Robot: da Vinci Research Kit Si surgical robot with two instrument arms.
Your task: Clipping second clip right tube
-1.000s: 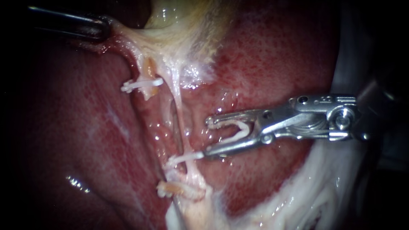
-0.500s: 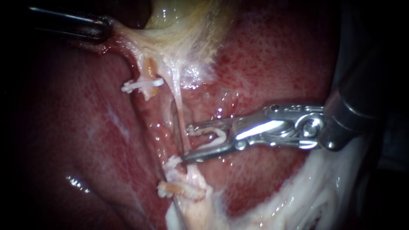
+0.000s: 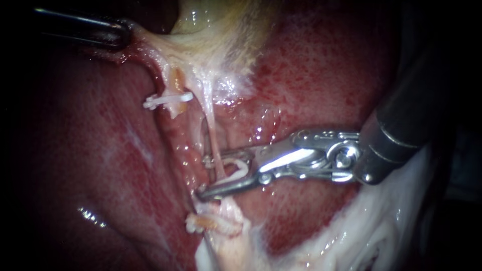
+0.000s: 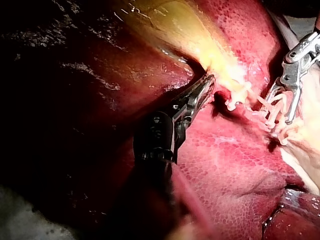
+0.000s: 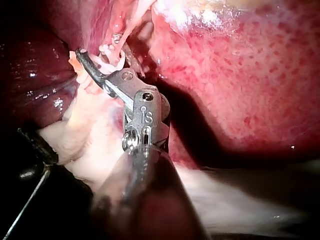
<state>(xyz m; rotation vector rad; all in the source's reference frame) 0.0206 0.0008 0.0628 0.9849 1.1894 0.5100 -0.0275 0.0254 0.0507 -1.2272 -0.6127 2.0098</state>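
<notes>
Right instrument (image 3: 205, 176) grips an unclosed clip (image 3: 239, 168) in its jaws astride the right tube (image 3: 211, 131); closing it seems left. Left instrument (image 3: 119, 33) clamps the gallbladder (image 3: 201, 20) above that tube.

Light pooled mid-scene, edges falling to black, wet glints on the liver (image 3: 311, 75) — glare off the right instrument (image 3: 204, 176)

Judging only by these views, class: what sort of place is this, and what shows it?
Probably a surgical training bench: bare liver and gallbladder, the left instrument holding the gallbladder taut, the right instrument carrying an open clip around a tube, a closed clip nearby.
</notes>
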